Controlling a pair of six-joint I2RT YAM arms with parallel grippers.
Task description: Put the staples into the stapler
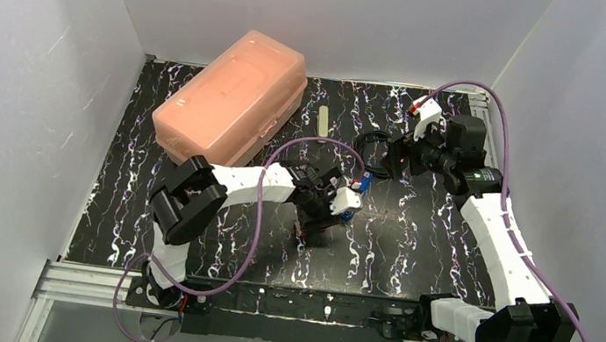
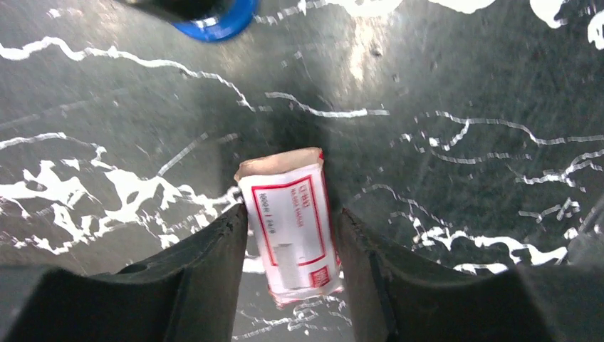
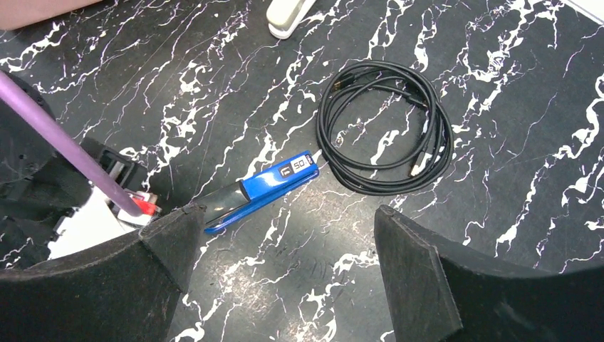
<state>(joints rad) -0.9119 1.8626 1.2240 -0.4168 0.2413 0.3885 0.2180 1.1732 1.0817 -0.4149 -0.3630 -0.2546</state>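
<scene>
The staples [image 2: 290, 221], a small pink-red box with a pale red-framed label, lie on the black marbled table between my left gripper's fingers. My left gripper [image 2: 292, 212] points down at the table's middle [image 1: 309, 229], and its jaws are opening beside the box's two long sides. The blue stapler [image 3: 267, 189] lies flat on the table just beyond the left gripper, and its blue end [image 2: 221, 18] shows at the top of the left wrist view. Hovering above the stapler, my right gripper [image 3: 285, 214] is wide open with nothing between its fingers.
A large salmon-pink plastic case [image 1: 234, 96] stands at the back left. A coiled black cable [image 3: 384, 128] lies right of the stapler. A pale oblong object [image 3: 288, 14] sits behind it. White walls enclose the table on three sides.
</scene>
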